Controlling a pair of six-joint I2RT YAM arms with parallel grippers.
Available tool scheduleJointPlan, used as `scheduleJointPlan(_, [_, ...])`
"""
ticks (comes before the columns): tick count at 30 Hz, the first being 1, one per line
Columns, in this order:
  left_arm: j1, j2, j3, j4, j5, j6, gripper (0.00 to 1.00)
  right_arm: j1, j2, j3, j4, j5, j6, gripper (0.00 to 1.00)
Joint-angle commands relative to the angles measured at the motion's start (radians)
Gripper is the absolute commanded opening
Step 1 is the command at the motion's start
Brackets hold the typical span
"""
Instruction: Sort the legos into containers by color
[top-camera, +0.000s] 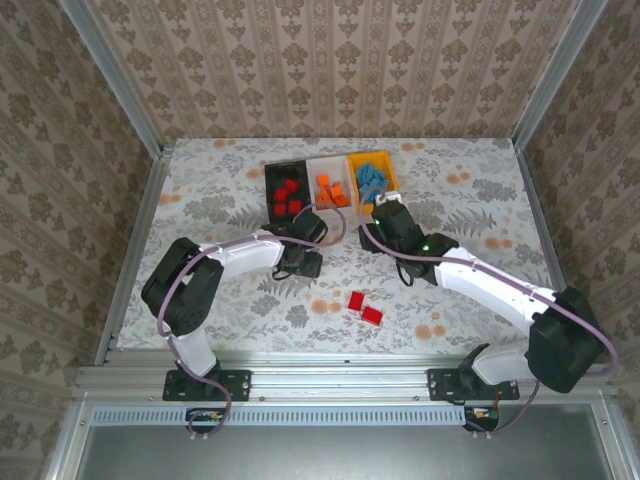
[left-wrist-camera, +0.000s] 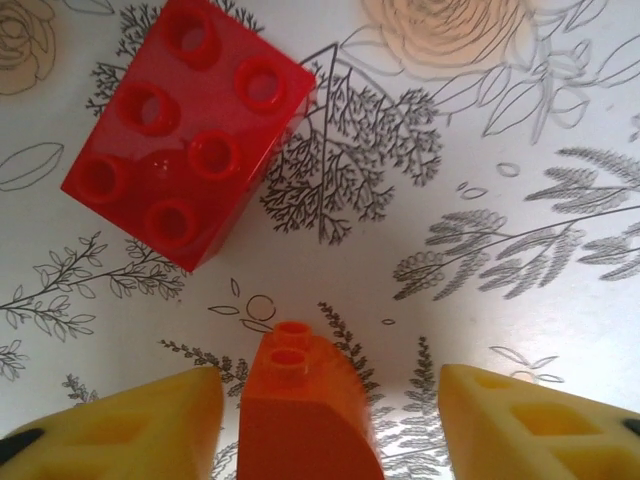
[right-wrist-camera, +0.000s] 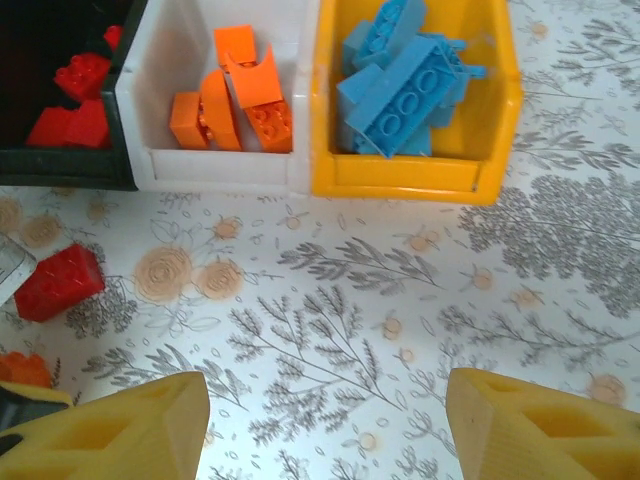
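Observation:
In the left wrist view a curved orange lego (left-wrist-camera: 305, 410) stands on the table between the yellow fingers of my left gripper (left-wrist-camera: 325, 392). The left finger is close to it and a clear gap shows on the right, so the gripper is open. A red lego (left-wrist-camera: 190, 135) lies just beyond. My right gripper (right-wrist-camera: 325, 400) hangs open and empty over bare table in front of the containers. The black container (right-wrist-camera: 60, 182) holds red legos (right-wrist-camera: 75, 100), the white one (right-wrist-camera: 220, 172) orange legos (right-wrist-camera: 235, 100), and the orange-yellow one (right-wrist-camera: 400, 187) blue legos (right-wrist-camera: 400, 85).
Two red legos (top-camera: 356, 300) (top-camera: 372, 316) lie near the table's front middle, between the arms. From above, my left gripper (top-camera: 300, 262) sits just before the black container (top-camera: 270, 185) and my right gripper (top-camera: 385, 212) before the orange-yellow one (top-camera: 393, 178).

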Motion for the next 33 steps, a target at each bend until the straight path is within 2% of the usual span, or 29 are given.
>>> scheduleJointPlan(1, [-0.013,0.009,0.021,-0.057,-0.062,-0.005,0.54,-0.009,-0.068,-0.050,-0.024,0.042,0.021,0.65])
scheduleJointPlan(9, [-0.019,0.034,0.039,-0.061,-0.084,0.006,0.29,-0.036,-0.125,-0.117,-0.015,0.046,0.015,0.65])
scheduleJointPlan(12, [-0.023,0.027,0.058,-0.074,-0.084,0.008,0.24,-0.049,-0.142,-0.145,0.002,0.045,0.017,0.65])
scheduleJointPlan(18, [-0.065,-0.017,0.172,-0.142,-0.087,0.044,0.24,-0.096,-0.132,-0.198,0.076,0.014,0.060,0.65])
scheduleJointPlan(22, [-0.070,-0.017,0.271,-0.168,-0.066,0.083,0.23,-0.109,-0.104,-0.251,0.139,0.038,0.107,0.65])
scheduleJointPlan(29, [-0.042,0.096,0.550,-0.238,-0.067,0.176,0.23,-0.115,-0.043,-0.274,0.199,0.104,0.142,0.65])
scheduleJointPlan(33, [0.020,0.181,0.707,-0.252,0.021,0.193,0.23,-0.122,-0.025,-0.273,0.206,0.088,0.157,0.66])
